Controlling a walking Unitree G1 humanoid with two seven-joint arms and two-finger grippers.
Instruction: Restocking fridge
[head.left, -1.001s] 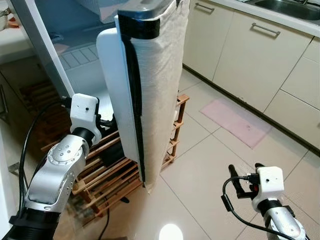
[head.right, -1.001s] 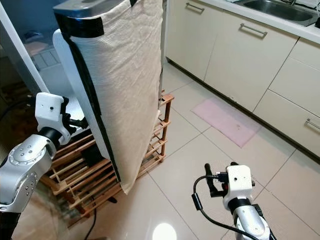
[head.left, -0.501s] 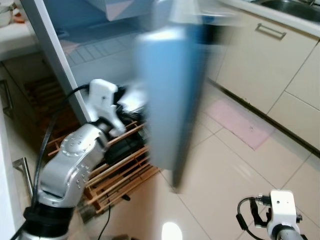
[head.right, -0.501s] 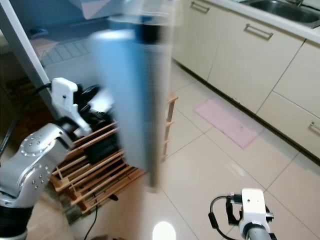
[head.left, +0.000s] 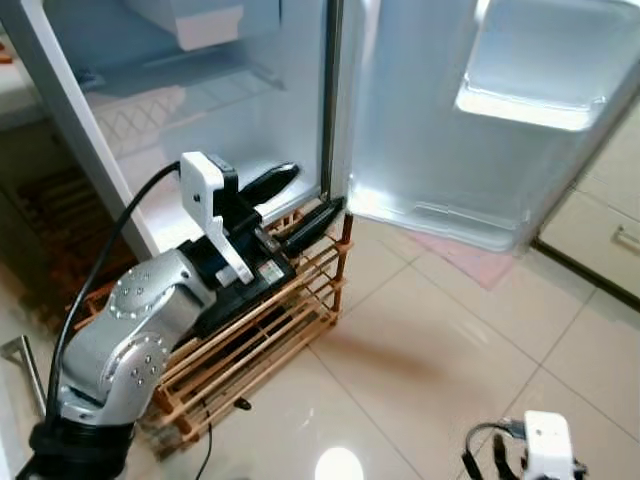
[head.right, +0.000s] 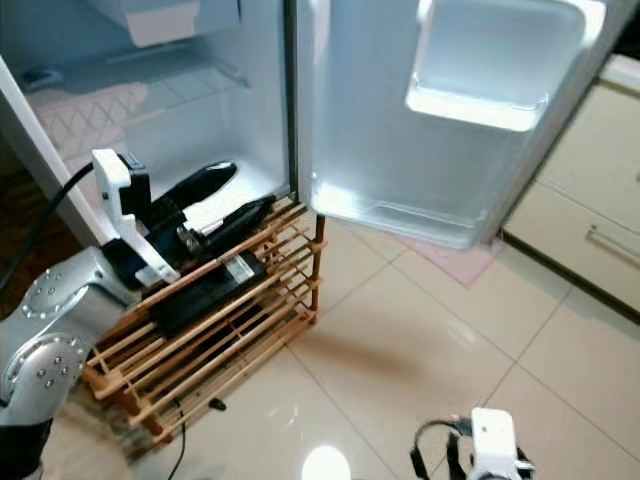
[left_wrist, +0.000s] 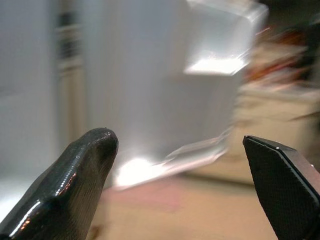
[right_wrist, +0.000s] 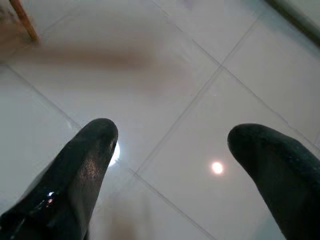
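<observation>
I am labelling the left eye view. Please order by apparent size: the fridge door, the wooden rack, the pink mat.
1. fridge door, largest
2. wooden rack
3. pink mat, smallest, though the door hides part of it

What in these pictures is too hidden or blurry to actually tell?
- Upper fridge shelves: cut off by the top edge of the eye views.
- Right gripper: in the eye views it sits at the bottom edge, its fingers cut off.
- Fridge door: blurred in the left wrist view; its bin contents cannot be made out.
- Black item on the wooden rack: partly hidden behind the left gripper.
</observation>
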